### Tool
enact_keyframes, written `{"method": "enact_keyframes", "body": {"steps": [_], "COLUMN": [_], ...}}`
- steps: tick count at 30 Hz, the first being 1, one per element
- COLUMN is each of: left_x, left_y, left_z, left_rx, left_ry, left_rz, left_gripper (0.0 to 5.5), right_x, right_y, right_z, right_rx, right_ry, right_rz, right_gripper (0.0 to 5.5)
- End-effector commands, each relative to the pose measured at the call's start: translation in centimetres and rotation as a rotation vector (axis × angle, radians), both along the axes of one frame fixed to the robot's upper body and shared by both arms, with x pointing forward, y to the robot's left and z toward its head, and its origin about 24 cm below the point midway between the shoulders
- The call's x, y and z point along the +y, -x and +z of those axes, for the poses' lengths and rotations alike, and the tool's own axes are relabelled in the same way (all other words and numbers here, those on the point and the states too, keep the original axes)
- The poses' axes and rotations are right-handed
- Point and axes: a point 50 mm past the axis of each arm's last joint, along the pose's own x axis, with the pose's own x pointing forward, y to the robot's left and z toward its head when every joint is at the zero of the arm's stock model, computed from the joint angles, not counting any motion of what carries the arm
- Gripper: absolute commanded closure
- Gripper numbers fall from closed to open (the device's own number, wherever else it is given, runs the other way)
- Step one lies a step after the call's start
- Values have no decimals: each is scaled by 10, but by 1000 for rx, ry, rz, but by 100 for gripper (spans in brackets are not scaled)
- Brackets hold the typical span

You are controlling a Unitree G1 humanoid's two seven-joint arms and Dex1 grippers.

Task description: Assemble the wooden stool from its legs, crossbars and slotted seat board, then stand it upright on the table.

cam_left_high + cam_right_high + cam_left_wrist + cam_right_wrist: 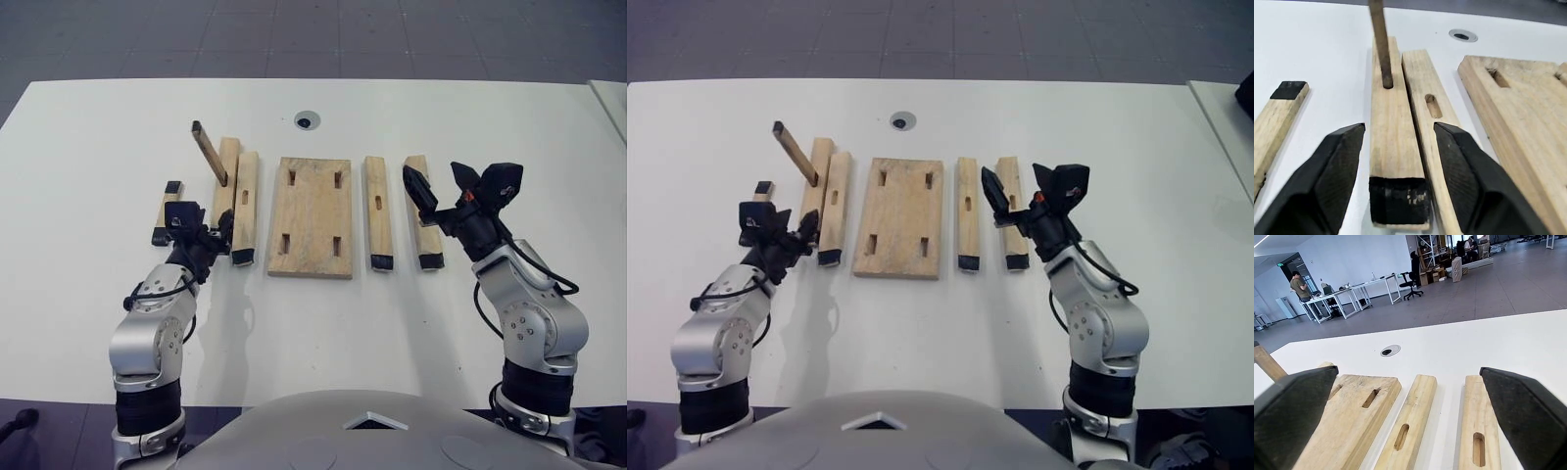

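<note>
While wide apart, left fingers [1337,166] astride leg [1393,132] end.

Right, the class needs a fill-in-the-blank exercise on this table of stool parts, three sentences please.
The seat board has ____ slots. The dark crossbar stands in a leg on the board's ____ side. The left gripper and the right gripper are both ____, holding nothing.
Missing words: four; left; open.
</note>
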Motion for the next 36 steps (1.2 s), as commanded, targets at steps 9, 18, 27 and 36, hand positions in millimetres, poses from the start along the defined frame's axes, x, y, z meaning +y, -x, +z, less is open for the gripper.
{"method": "enact_keyframes", "body": {"steps": [9,18,27,36], "left_x": [12,27,21,32], "left_y": [11,17,14,-1], "left_z": [-27,-22,-7,-31], "left_rx": [109,91,-5,66], "left_ry": [-77,-64,-6,-105], "left_rz": [49,55,-34,-45], "left_gripper": [63,11,11,31], "right_x": [-2,1,3,4], "right_y": [1,3,5,3], "right_z": [0,-3,-6,-6], "right_rx": [14,24,34,33], "right_ry": [15,16,14,9], "right_rz": [-2,6,8,7], "right_gripper": [10,10,10,10]}}
